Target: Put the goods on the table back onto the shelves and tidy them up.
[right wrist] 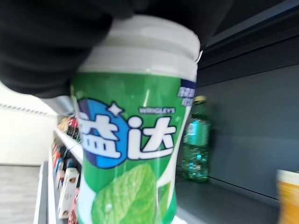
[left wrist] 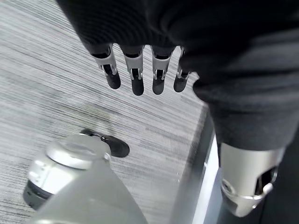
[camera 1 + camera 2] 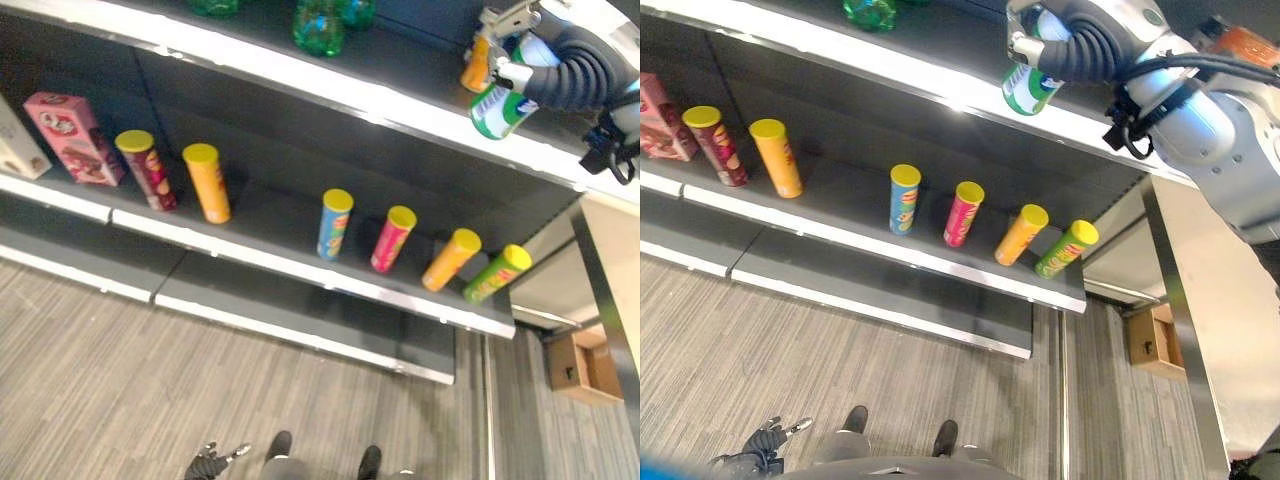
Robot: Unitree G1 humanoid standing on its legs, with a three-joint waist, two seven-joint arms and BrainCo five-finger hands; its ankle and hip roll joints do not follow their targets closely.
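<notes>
The right hand (image 3: 1040, 45) had its fingers wrapped round a green gum jar (image 3: 1028, 88) at the upper shelf's front lip (image 3: 940, 90); it was best carried deeper beside the orange bottle (image 3: 476, 64), kept upright, before letting go

Right hand (image 3: 1035, 45) at the upper shelf (image 3: 940, 85), its fingers closed round a green-and-white jar (image 3: 1027, 90) held over the shelf's front edge. Green bottle (image 3: 870, 12) farther left on the same shelf. Lower shelf (image 3: 860, 245): pink box (image 3: 660, 120), then six yellow-lidded tubes, from dark red (image 3: 715, 145) to green (image 3: 1067, 248). Left hand (image 3: 768, 438) low above the striped floor (image 3: 760, 340). Cardboard box (image 3: 1155, 340) on the floor at right.
</notes>
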